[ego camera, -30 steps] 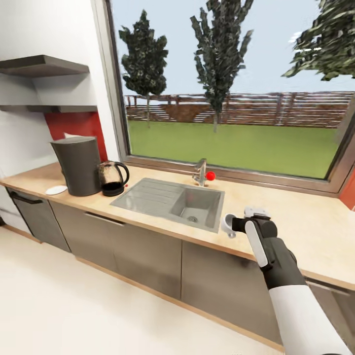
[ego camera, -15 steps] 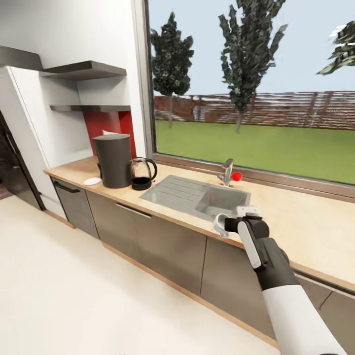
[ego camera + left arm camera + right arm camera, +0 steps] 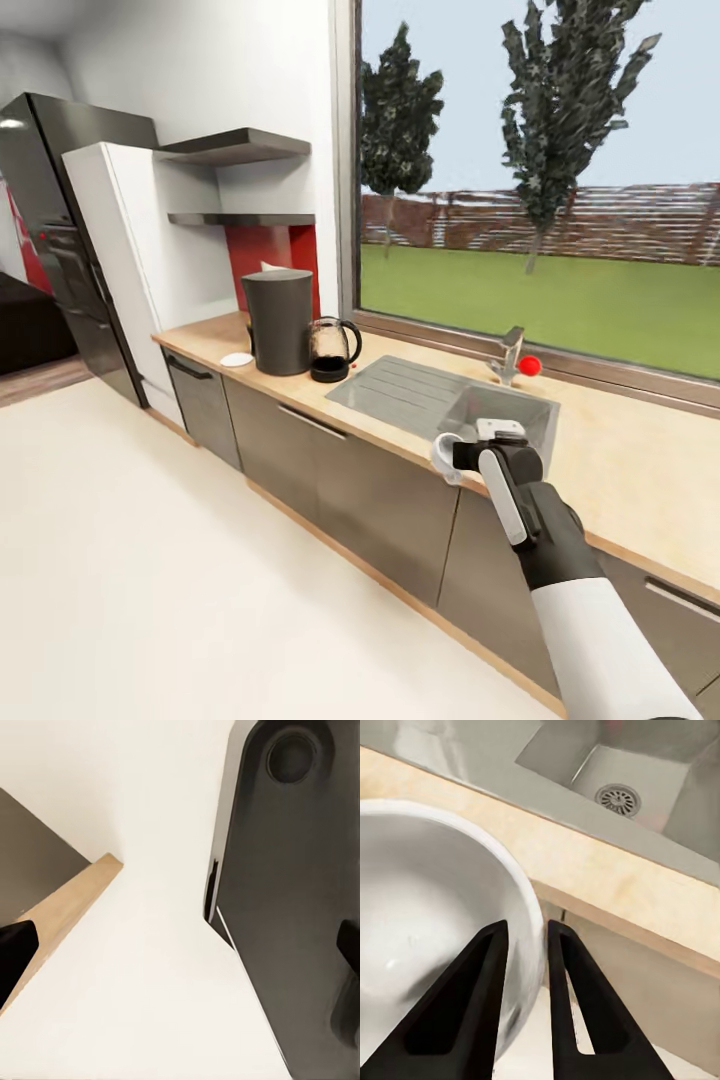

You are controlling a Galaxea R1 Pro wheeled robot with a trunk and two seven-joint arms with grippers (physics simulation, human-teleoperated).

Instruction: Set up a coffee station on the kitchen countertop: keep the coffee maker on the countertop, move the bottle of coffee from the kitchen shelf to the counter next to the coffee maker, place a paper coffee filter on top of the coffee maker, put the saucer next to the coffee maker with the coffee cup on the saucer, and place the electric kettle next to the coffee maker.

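My right gripper (image 3: 452, 457) is shut on the rim of the white coffee cup (image 3: 439, 458), held in front of the kitchen countertop (image 3: 620, 470) by the sink. The right wrist view shows the coffee cup (image 3: 427, 907) wall pinched between both fingers (image 3: 472, 1005). Far left on the counter stand the coffee maker (image 3: 280, 322), the electric kettle (image 3: 332, 350) right beside it and the saucer (image 3: 237, 360) on its other side. The kitchen shelf (image 3: 235, 145) hangs above them. The bottle of coffee is hidden. My left gripper (image 3: 180, 945) hangs open over the floor.
A steel sink (image 3: 450, 400) with a faucet (image 3: 510, 355) is set in the counter under a large window. A white tall cabinet (image 3: 130, 270) and a dark fridge (image 3: 70, 250) stand at the counter's left end. Pale open floor (image 3: 150, 560) lies before the grey cabinet fronts.
The whole view has swung left, so the fridge and tall cabinet have come into sight. My right gripper stays shut on the cup at the same place before me.
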